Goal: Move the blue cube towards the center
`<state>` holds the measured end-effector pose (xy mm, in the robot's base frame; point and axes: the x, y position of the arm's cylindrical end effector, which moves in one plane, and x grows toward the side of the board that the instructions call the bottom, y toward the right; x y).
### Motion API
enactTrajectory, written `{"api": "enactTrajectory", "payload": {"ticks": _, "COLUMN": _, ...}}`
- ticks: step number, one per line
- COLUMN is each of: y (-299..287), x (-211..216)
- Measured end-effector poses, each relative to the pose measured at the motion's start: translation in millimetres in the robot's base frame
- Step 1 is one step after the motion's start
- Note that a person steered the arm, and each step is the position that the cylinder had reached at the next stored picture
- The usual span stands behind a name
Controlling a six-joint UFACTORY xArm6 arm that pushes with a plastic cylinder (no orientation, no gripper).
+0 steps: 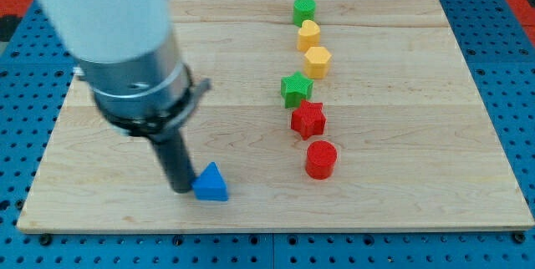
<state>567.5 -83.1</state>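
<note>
Blue block [211,184], the task's own piece, reads as a triangular wedge with a pointed top and a darker near face. It lies just to the view's right of my tip [181,189], touching it or very nearly so, low on the view's left half of the board and well away from the middle

Largest in sight is the wooden board [401,202], pale planks lying on a blue perforated table [501,18]. Next is my arm [109,18], a blurred white housing that fills the view's top left corner and is cut off by the frame. Below it sits a grey collar with a dark clamp ring, and from that the dark rod [173,160] comes down, leaning slightly to the view's right, to the board. It is a plain rod and grips nothing; it only meets the wedge's left side. The exact contact point is hard to make out, since the rod's end merges with the block's shadow

Six other blocks form a loose column well to the view's right of my tip. Nearest, slightly above tip level, is the red cylinder [320,159], then upward the red star [308,119] touching the green star [295,90], the yellow hexagon [318,62], a rounded yellow block [309,34] and, farthest, a green block [304,10] whose shape is unclear
</note>
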Motion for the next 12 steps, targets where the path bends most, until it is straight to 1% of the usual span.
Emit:
{"api": "enactTrajectory", "payload": {"ticks": 1, "y": 64.1, "x": 0.0}}
{"api": "enactTrajectory", "payload": {"ticks": 2, "y": 87.9, "x": 4.3}}
{"api": "enactTrajectory", "payload": {"ticks": 3, "y": 100.7, "x": 19.3}}
{"api": "enactTrajectory", "payload": {"ticks": 4, "y": 79.9, "x": 14.5}}
{"api": "enactTrajectory", "payload": {"ticks": 6, "y": -77.5, "x": -141.1}}
{"api": "enactTrajectory", "payload": {"ticks": 7, "y": -95.3, "x": -192.2}}
{"api": "enactTrajectory", "payload": {"ticks": 8, "y": -58.5, "x": -237.2}}
{"api": "enactTrajectory", "payload": {"ticks": 9, "y": -10.8, "x": -247.7}}
{"api": "enactTrajectory", "payload": {"ticks": 10, "y": -5.0, "x": -218.2}}
{"api": "enactTrajectory", "payload": {"ticks": 11, "y": 21.8, "x": -215.6}}
{"api": "enactTrajectory", "payload": {"ticks": 12, "y": -0.4, "x": -188.4}}
